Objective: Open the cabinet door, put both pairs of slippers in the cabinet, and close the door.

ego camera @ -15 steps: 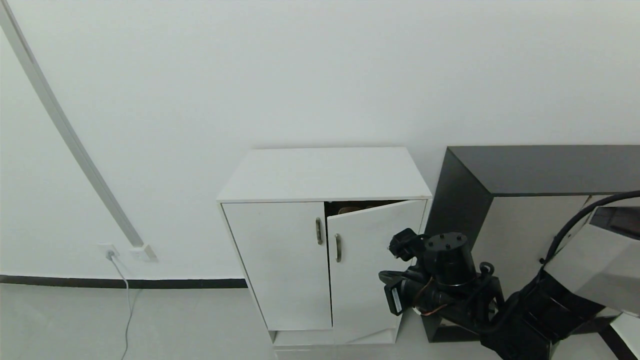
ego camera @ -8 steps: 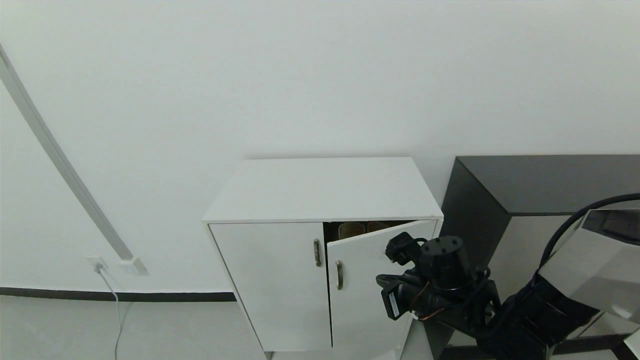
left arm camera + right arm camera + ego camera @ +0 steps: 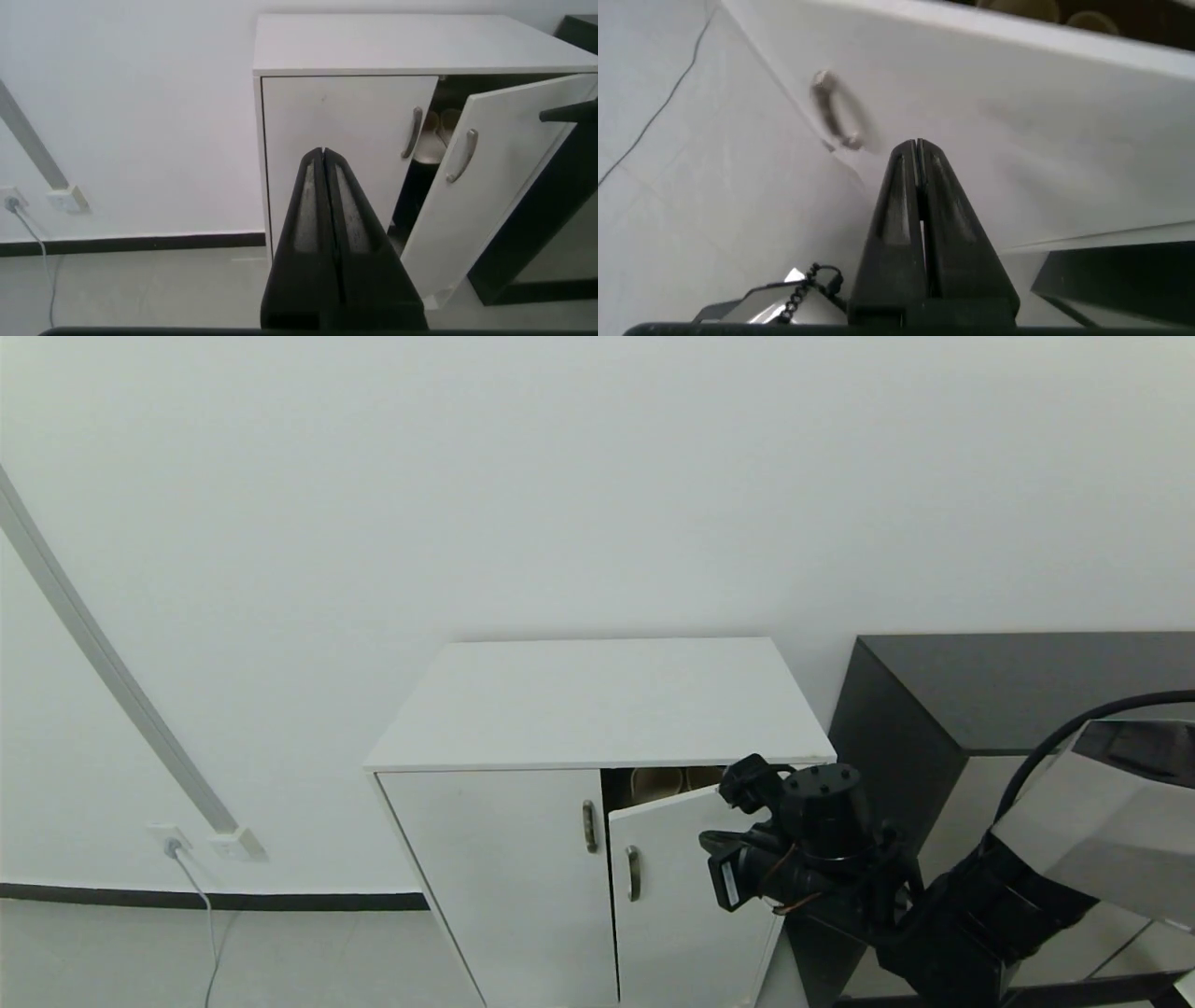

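Note:
The white cabinet [image 3: 597,700] stands against the wall with its left door [image 3: 504,877] shut and its right door [image 3: 672,905] ajar. Tan slippers [image 3: 658,782] show in the gap above the door, also the slippers [image 3: 437,140] inside on a shelf. My right gripper [image 3: 918,149] is shut and empty, its tips close to the outer face of the right door [image 3: 1018,131], beside the handle [image 3: 836,112]. In the head view the right wrist [image 3: 794,849] sits at the door's hinge side. My left gripper [image 3: 323,154] is shut and empty, well back from the cabinet [image 3: 411,42].
A black cabinet [image 3: 1008,681] stands right beside the white one, close behind my right arm. A wall socket with a cable [image 3: 168,845] and a slanted grey trunking [image 3: 103,663] are on the wall to the left. Bare floor [image 3: 187,952] lies left of the cabinet.
The head view has shifted: the cabinet now sits lower and larger in it. The right door stays ajar, and the right wrist sits at the same height as before.

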Controlling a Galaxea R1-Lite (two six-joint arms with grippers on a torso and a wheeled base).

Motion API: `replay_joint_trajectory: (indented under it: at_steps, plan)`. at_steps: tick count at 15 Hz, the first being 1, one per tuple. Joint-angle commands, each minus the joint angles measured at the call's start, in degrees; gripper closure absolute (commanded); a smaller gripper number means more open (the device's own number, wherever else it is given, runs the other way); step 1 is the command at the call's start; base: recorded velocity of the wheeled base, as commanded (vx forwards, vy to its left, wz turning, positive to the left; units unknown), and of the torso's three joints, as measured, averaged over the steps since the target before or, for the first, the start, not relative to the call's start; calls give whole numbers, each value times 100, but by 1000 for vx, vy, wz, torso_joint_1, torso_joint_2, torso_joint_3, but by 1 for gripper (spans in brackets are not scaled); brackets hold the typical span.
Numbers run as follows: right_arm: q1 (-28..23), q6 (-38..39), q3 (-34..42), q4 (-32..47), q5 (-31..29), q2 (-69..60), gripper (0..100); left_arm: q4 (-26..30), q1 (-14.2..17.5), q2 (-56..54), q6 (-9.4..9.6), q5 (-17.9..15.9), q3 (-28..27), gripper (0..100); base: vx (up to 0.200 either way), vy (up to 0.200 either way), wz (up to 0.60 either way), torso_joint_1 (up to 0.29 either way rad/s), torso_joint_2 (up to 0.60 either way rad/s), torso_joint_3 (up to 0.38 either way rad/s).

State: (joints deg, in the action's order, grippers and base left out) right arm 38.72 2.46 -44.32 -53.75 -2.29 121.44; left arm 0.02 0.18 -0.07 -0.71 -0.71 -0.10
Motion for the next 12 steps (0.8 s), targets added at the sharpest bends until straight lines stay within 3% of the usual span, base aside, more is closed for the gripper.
replay_joint_trajectory:
  at_steps: [1,12]
  plan:
    - [-48,0,-217,5,1,248,100,-2,-1,7,0,0,1,100,0,0,0,0,0,0]
    - [-330,17,-832,5,-34,740,100,-2,-1,7,0,0,1,100,0,0,0,0,0,0]
